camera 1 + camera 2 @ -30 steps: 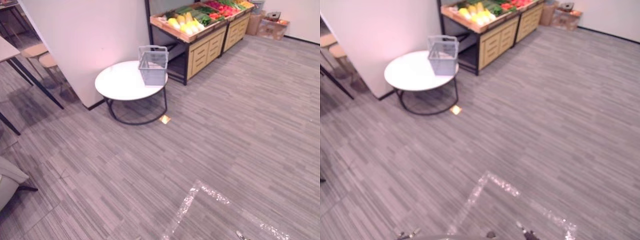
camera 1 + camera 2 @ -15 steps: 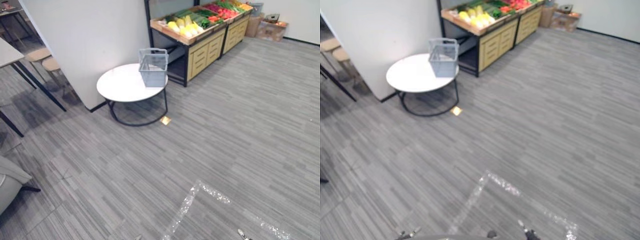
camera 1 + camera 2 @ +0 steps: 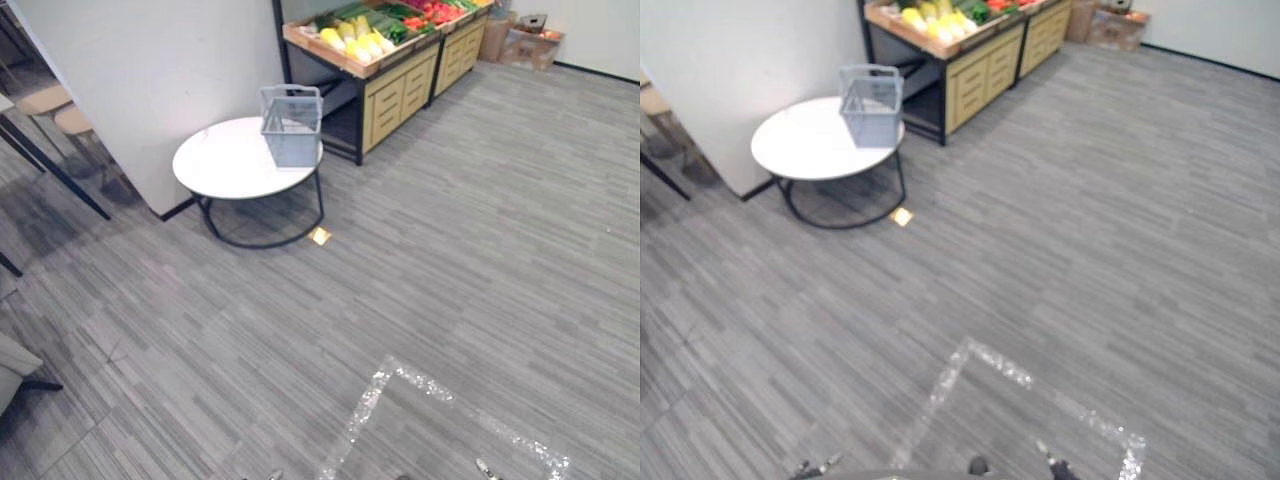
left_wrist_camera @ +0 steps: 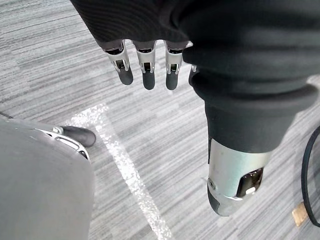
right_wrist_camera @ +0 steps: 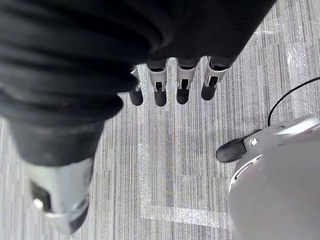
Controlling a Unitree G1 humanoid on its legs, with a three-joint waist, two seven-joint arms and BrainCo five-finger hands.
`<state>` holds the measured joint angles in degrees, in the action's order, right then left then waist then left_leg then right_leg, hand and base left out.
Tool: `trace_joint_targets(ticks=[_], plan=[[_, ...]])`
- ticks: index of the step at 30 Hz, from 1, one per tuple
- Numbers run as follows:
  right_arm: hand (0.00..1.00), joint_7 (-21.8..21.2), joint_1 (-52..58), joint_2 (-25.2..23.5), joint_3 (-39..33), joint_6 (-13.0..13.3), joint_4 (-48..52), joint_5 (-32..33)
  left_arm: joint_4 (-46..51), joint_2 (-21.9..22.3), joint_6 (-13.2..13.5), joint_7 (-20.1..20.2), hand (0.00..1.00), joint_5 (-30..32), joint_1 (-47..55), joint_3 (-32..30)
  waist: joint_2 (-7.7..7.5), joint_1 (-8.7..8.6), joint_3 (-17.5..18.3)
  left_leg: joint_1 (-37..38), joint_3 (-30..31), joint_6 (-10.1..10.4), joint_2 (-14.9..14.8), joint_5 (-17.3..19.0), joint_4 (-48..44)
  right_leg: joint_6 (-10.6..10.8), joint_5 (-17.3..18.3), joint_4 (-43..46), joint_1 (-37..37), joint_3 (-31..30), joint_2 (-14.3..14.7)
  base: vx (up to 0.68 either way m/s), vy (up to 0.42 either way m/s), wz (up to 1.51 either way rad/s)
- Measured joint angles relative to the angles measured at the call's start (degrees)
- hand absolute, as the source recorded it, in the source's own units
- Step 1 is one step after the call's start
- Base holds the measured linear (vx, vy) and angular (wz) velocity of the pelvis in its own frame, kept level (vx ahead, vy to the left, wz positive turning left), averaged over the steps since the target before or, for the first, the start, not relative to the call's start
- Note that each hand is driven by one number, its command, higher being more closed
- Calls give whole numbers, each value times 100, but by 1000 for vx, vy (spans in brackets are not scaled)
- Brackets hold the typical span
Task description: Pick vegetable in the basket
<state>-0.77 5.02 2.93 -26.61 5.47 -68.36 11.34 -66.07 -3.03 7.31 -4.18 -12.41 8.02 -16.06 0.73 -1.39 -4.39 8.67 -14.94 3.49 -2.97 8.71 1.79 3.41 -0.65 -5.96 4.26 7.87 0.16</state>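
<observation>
Left hand (image 4: 145,64): hangs at my side over the floor, fingers straight and apart, thumb clear of them, nothing in it.
Right hand (image 5: 170,85): the same, fingers loose and pointing down, empty.
Under the hands: grey plank floor (image 3: 480,250) with a corner of shiny tape (image 3: 400,375) marked on it just in front of me.
Basket (image 3: 291,127): grey slotted plastic, handle up, upright on the right edge of the round white table (image 3: 225,165), well apart from both hands. Through the slots it looks empty, though I cannot be sure.
Vegetables: yellow ones (image 3: 352,40) piled at the near end of the wooden stand (image 3: 400,95), green ones (image 3: 385,25) and red ones (image 3: 430,12) further along. The stand is just beyond the table, next to the basket's side.
Other: white partition wall (image 3: 150,70) behind the table; small yellowish tag (image 3: 319,236) on the floor by the table's ring base.
Step in hand: approach, as I read it. Nothing is picked and nothing is within reach.
Next move calls for: walking across the open floor to where the table meets the stand, stopping with the basket and the yellow pile both within arm's reach, then raising a hand over the produce.
Watch: the table's dark frame sits low by my path, and the basket is near the table's rim, so a nudge could tip it off.
</observation>
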Motion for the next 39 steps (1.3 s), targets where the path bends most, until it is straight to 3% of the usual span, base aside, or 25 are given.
trace_joint_targets(ticks=[3,4,7,9,10,11,12,14,16,18,21,23,25,27,28,30,32,33,34,36,38,39], plan=[[0,25,-15,-8,-5,0,6,0,1,-8,-5,-13,0,12,-78,6,3,-15,-18,-57,7,3,-6,-2,-27,-14,13,79,-76,17,-3,0,0,0],[0,36,-87,-9,-4,1,30,3,4,-13,-6,-42,0,12,-138,36,19,-17,-83,-170,-2,6,-33,-4,-118,-145,124,426,-318,28,-4,-37,-21,-2],[0,49,-260,-65,-16,20,54,54,65,-100,-8,-115,0,9,-375,207,-68,-39,-276,-342,-17,11,-49,-5,-223,-253,552,1237,-827,79,-62,-43,-48,-4],[0,53,-264,-106,-20,27,53,62,119,-100,-9,-160,0,9,-388,199,-149,-50,-341,-373,-109,193,-114,122,-495,-355,817,1508,-907,62,-56,-8,-117,-12],[0,53,-253,-134,7,28,42,60,158,-110,-11,-170,0,-14,-383,138,-234,-41,-391,-542,-192,383,-200,281,-1077,-402,950,1582,-879,-3,-65,13,-183,-15],[0,54,-207,-163,18,27,32,58,313,-117,-14,-183,0,-25,-351,-28,-309,-21,-431,-1000,-217,434,-431,410,-2337,-485,1065,1623,-771,-47,-46,49,-233,-20],[0,56,-163,-135,19,28,49,50,476,-73,-8,-185,0,-38,-328,-195,-257,-10,-500,-1517,-185,260,-801,332,-3743,-565,1118,1614,-581,-59,72,79,-271,-21],[0,90,-124,-73,87,29,99,43,566,29,1,-194,0,-94,-292,-390,-125,13,-622,-2087,5,-63,-1194,-23,-5198,-725,1226,1656,-296,-141,250,116,-136,-31],[0,133,-107,-18,285,14,155,28,577,66,3,-202,0,-234,-277,-437,-79,15,-627,-2421,281,81,-1013,119,-5601,-775,1396,1759,-168,-267,194,169,-27,-31],[0,146,-301,50,518,9,237,-12,586,98,32,-215,0,-282,-272,-428,-70,64,-642,-2812,457,107,-665,280,-5034,-770,1430,1672,-62,-482,39,232,6,-39],[0,141,-484,40,893,28,457,-9,564,81,39,-214,0,-279,-212,-386,-61,161,-646,-2948,441,91,-539,160,-3391,-608,1389,1413,134,-659,-55,357,70,-36],[0,108,-548,24,1309,125,811,-5,504,93,38,-227,0,-266,-95,-410,-45,197,-648,-2939,513,173,-472,-527,-1533,-383,1523,1150,471,-765,-129,434,125,-19],[0,83,-592,72,1495,221,948,-5,429,142,11,-229,0,-247,-35,-408,28,315,-661,-2981,675,229,-476,-801,-844,-204,1659,993,728,-951,-188,486,252,-51],[0,48,-620,90,1600,277,947,-4,252,152,-17,-228,0,-230,81,-451,77,397,-613,-2937,758,198,-455,-1425,-997,-70,1749,994,951,-1193,-335,525,344,-62],[0,17,-627,-22,1665,277,939,-4,208,98,-26,-231,0,-202,69,-438,-84,392,-583,-2948,650,41,-337,-1491,-1124,-4,1704,1216,859,-1314,-489,505,319,-22],[0,-78,-600,-110,1695,276,809,-8,197,-17,-30,-232,0,-10,29,-447,-301,354,-492,-2926,438,-289,-104,-1299,-1255,120,1421,1811,479,-1493,-744,616,357,-10],[0,-101,-547,-81,1409,269,548,-10,203,-48,-35,-233,0,52,17,-445,-338,349,-468,-2669,278,-563,74,-1050,-1292,113,1036,2367,359,-1668,-838,533,280,-12],[0,-100,-448,-53,1119,269,430,-16,223,-64,-42,-244,0,218,14,-448,-320,317,-459,-2410,243,-614,177,-849,-1279,143,649,2966,220,-1790,-852,420,226,-10],[0,-98,-390,-39,984,264,379,-16,242,-78,-40,-245,0,256,21,-436,-310,307,-456,-2262,242,-614,206,-714,-1261,297,429,3353,105,-1803,-849,495,277,-11],[0,-55,-119,-39,571,216,160,-194,387,-150,-53,-261,0,299,-10,-169,-397,277,-470,-1611,199,-691,388,-266,-1148,982,-703,5412,-663,-1768,-912,438,226,-9],[0,-22,55,-11,417,196,145,-270,513,-242,-57,-287,0,355,-83,32,-401,140,-500,-1216,328,-749,482,-36,-1155,821,-493,6715,-1240,-1436,-929,360,120,20],[0,34,215,-3,293,152,154,-368,655,-221,-51,-302,0,351,-157,148,-363,-6,-527,-846,459,-784,514,39,-995,663,-70,7344,-1645,-1058,-930,509,91,48]])
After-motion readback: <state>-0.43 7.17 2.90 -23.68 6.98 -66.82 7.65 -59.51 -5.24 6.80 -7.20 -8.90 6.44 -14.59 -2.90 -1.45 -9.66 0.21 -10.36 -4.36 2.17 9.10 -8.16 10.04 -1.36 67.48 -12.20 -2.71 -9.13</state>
